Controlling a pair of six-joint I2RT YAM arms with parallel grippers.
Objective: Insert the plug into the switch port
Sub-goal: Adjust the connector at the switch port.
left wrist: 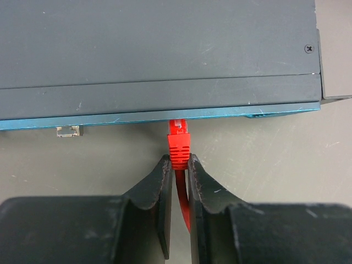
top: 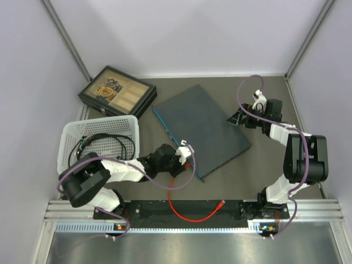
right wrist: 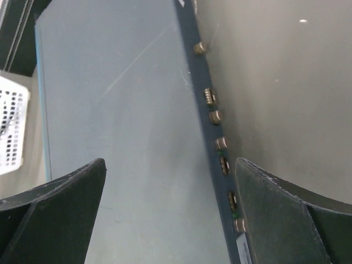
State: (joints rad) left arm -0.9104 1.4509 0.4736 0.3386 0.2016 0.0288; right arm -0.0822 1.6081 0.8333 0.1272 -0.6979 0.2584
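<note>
Left tool (left wrist: 178, 161) is clamped on the rear of the red plug (left wrist: 179, 144), pinching it from both sides where the cable (top: 190, 213) leaves it. The plug's long axis runs straight ahead out of the tool, roughly square to the teal edge (left wrist: 110, 119) of the switch (left wrist: 154, 49).

The switch lies flat on the surface (left wrist: 275, 154), directly in front of the left tool, with its port edge facing it. The plug nose is right at that edge, touching it or tucked just under the lip. Can't tell whether it's seated in a port or only butted up, because the socket is hidden below the lip.

In the top view the left tool sits on the switch's left long side, toward the near corner. The cable loops loose behind it, back toward the arm bases.

Right tool (right wrist: 170, 162) has its jaws wide apart and holds nothing. It's on the opposite side of the switch, with the back face and its row of connectors showing between the fingers. Contact with the box is unclear.

The left arm is nearer and has the plug, so the move is its. My read is the insertion step, late in the task. What's left looks like a short push along the plug axis into the edge. Risks: a sideways offset or tilt could jam the nose on the lip, and the switch could slide away if nothing braces it.
</note>
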